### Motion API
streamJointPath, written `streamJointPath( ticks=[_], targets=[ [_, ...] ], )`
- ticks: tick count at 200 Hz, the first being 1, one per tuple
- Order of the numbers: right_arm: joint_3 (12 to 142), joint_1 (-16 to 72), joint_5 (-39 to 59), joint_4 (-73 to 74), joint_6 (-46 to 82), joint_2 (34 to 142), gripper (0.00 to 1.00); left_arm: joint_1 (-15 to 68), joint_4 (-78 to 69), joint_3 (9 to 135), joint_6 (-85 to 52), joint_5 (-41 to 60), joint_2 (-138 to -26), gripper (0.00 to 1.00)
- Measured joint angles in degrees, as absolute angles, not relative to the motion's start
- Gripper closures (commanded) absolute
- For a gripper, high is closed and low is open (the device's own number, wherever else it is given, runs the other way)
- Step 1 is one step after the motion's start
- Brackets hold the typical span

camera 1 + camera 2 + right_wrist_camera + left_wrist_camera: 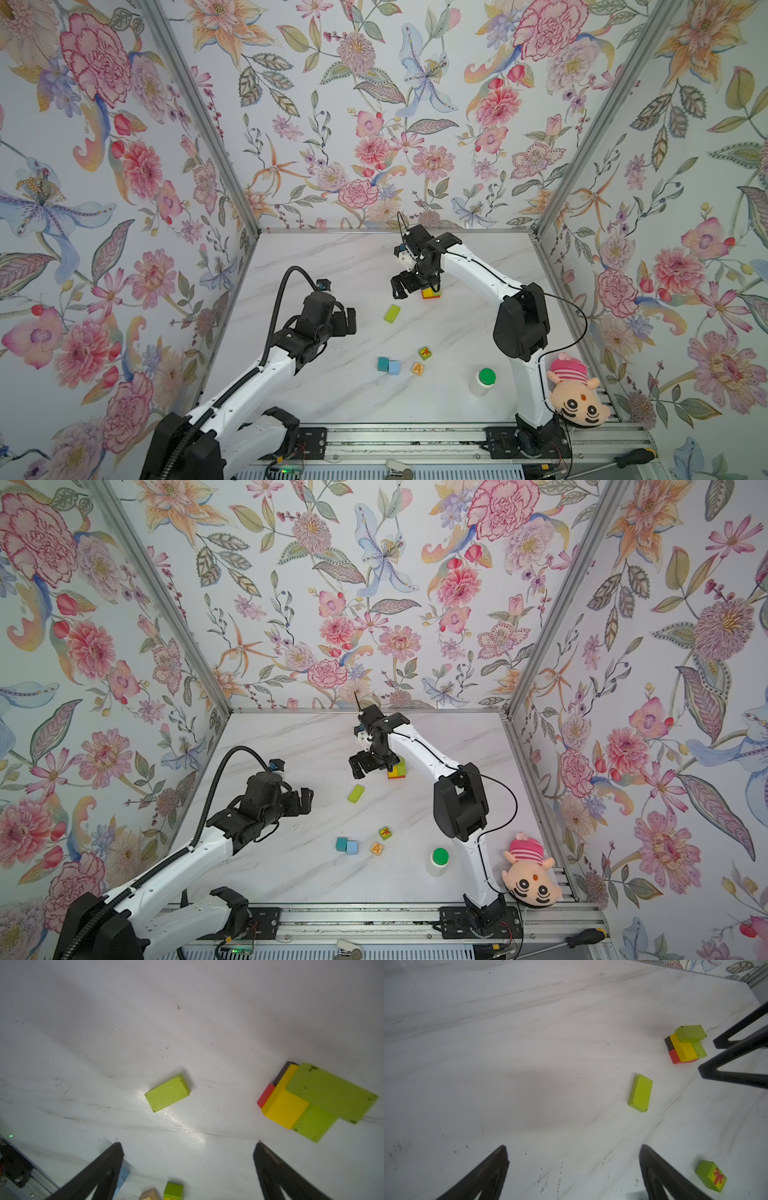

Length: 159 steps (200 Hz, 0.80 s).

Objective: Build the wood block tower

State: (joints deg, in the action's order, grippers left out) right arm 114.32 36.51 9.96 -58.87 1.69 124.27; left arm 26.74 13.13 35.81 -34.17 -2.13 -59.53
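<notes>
Both pincers are gaping wide and empty, the right gripper (400, 289) hovering just beside the five-block painted wooden tower (431, 293), one loose lime-green oblong block (392, 313) lying between it and the left gripper (348, 320), four small painted cubes (382, 364) sitting nearer the arm bases, only the wrist views showing the tower's dark-brown base block (669, 1043).

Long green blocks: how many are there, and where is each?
3. A loose block lies alone on the table. A second block sits in the tower beside the yellow block. A third block lies across the top. The tower's far side is hidden.
</notes>
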Motion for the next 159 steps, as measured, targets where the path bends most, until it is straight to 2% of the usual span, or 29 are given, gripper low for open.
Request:
streamJointPath(
  ticks=[62, 107, 159],
  targets=[
    [110.5, 40.8, 9.6, -55.6, -2.2, 126.0, 0.03, 26.7, 11.9, 31.6, -35.7, -2.1, -50.7, 0.0],
    [105.2, 40.8, 9.5, -49.5, -3.7, 126.2, 0.02, 26.7, 9.6, 31.1, -36.0, -1.9, -51.8, 0.01],
    [104.8, 40.8, 9.5, -46.4, -4.8, 128.3, 0.03, 26.7, 6.9, 31.2, -34.6, -1.8, -54.8, 0.01]
  ],
)
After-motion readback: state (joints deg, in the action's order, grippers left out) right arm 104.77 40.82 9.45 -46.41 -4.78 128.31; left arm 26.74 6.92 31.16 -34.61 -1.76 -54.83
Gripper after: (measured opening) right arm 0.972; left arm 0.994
